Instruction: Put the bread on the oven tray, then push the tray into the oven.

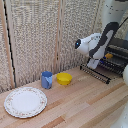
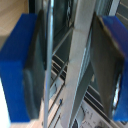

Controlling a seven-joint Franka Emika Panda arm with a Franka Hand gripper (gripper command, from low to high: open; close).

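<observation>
White robot arm (image 1: pixel 102 40) with black joint bands and a blue-tipped clamp (image 2: pixel 70 65)

The arm's links are glossy white and rounded, broken by a broad black band along the forearm and a dark circular cap on the bulbous wrist housing. Seen from the wrist camera, the clamp's fingers (image 2: pixel 22 65) wear thick, bright blue blocks on their outer sides, each backed by a dark grey inner pad with softly curved edges; the picture is too blurred to show screws or markings.
</observation>
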